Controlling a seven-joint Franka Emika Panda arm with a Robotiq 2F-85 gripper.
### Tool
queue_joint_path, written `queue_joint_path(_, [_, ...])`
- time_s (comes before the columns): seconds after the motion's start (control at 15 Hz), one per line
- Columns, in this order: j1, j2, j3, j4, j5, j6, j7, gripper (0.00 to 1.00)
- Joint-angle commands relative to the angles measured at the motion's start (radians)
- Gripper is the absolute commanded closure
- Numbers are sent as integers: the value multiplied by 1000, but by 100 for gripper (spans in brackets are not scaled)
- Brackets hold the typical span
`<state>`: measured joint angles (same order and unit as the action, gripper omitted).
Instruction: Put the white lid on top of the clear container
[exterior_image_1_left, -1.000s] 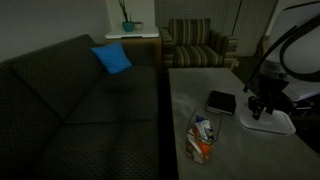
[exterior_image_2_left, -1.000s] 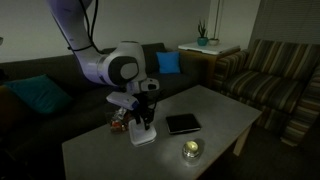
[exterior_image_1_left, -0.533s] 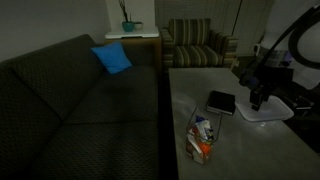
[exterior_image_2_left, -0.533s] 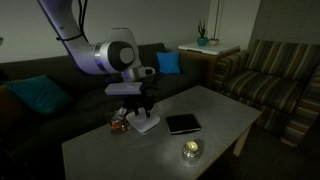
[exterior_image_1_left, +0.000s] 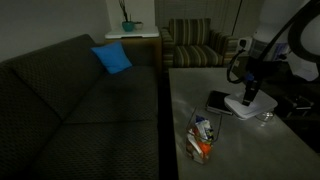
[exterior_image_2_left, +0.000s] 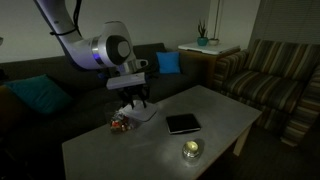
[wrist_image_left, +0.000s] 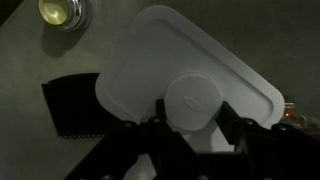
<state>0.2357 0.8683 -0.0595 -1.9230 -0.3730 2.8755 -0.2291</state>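
The white lid (wrist_image_left: 165, 55) is a flat rounded rectangle with a round knob. My gripper (wrist_image_left: 192, 112) is shut on that knob and holds the lid in the air. In both exterior views the gripper (exterior_image_1_left: 250, 92) (exterior_image_2_left: 134, 96) carries the lid (exterior_image_1_left: 247, 104) (exterior_image_2_left: 143, 111) above the table. The clear container (exterior_image_1_left: 203, 138) (exterior_image_2_left: 123, 122) stands on the table near the sofa edge, with orange, red and white items inside. In an exterior view the lid hangs just above and beside the container. A bit of the container shows at the wrist view's right edge (wrist_image_left: 297, 116).
A black flat square object (exterior_image_1_left: 220, 102) (exterior_image_2_left: 183, 123) (wrist_image_left: 70, 108) lies on the grey table (exterior_image_1_left: 240, 150) (exterior_image_2_left: 110, 155). A small round shiny candle holder (exterior_image_1_left: 265, 117) (exterior_image_2_left: 191, 150) (wrist_image_left: 62, 12) stands nearby. A dark sofa (exterior_image_1_left: 80, 110) borders the table; a striped armchair (exterior_image_1_left: 195, 45) is beyond.
The arm has lifted the lid higher above the table. The candle holder, earlier hidden by the lid in one exterior view, now shows.
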Motion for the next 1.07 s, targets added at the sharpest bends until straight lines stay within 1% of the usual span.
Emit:
queue_joint_path(0.0, [-7, 0, 5, 2, -9, -3, 2, 46])
queue_joint_path(0.4, [-11, 0, 5, 2, -11, 0, -1, 46])
queue_joint_path(0.47, [-3, 4, -5, 12, -20, 2, -4, 71])
queue_joint_path(0.67, [-3, 13, -14, 57, -54, -1, -47, 71])
queue_joint_path(0.8, [-12, 14, -13, 105, -103, -13, -118, 71])
queue_joint_path(0.87, [-18, 18, -9, 132, -126, -14, -153, 71])
queue_joint_path(1.0, [-50, 29, 26, 198, -154, -9, -242, 71])
